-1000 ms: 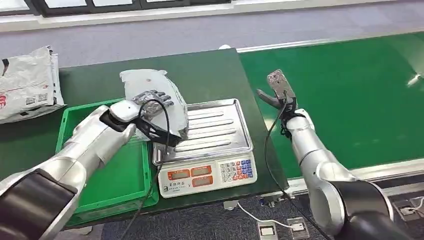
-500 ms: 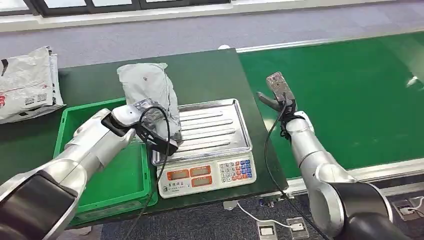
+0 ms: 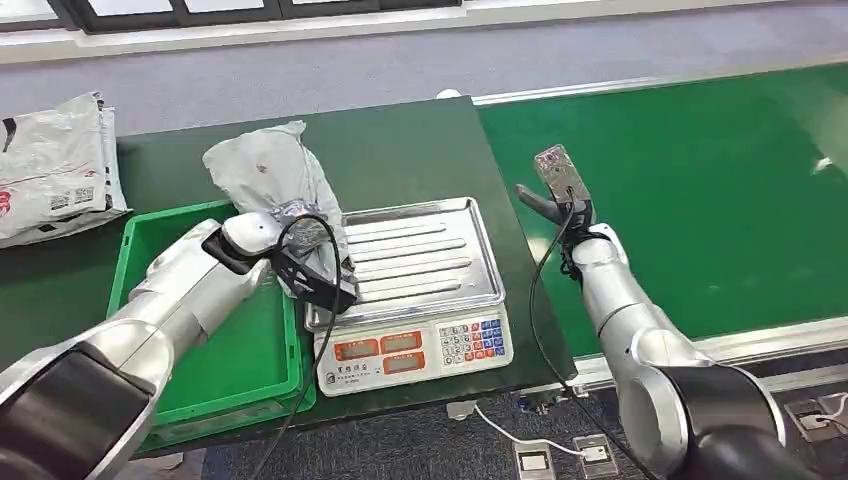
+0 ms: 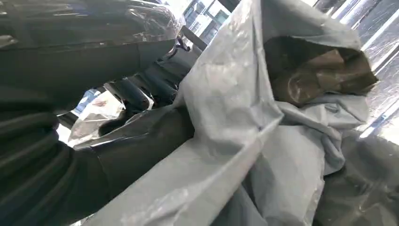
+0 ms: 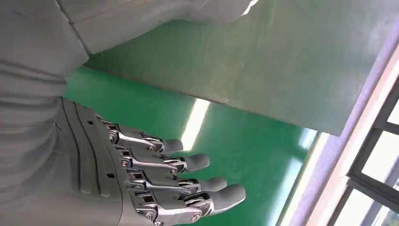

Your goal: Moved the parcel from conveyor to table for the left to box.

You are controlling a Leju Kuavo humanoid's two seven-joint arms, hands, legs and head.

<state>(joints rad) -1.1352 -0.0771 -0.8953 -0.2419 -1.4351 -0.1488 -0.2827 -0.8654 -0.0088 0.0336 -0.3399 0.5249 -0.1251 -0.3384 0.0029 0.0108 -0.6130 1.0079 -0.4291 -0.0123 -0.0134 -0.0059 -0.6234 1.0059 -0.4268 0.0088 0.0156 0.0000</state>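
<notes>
A grey plastic parcel point(image 3: 272, 181) stands up from my left hand point(image 3: 296, 238), which grips its lower end at the left edge of the scale's steel pan point(image 3: 425, 258). The parcel leans toward the green crate point(image 3: 226, 350) and the dark table behind it. In the left wrist view the crumpled grey parcel point(image 4: 263, 132) lies against my dark fingers point(image 4: 136, 92). My right hand point(image 3: 557, 187) hovers over the left end of the green conveyor point(image 3: 700, 190), fingers point(image 5: 188, 179) stretched out with nothing in them.
A weighing scale with keypad point(image 3: 415, 352) sits at the table's front edge. White mail bags point(image 3: 52, 165) lie at the far left of the dark table point(image 3: 400, 150). A black cable loops from my left wrist over the crate's rim.
My left hand has stayed at about the same place, at the left edge of the scale pan; the parcel's top now tilts further left. The right hand has stayed put.
</notes>
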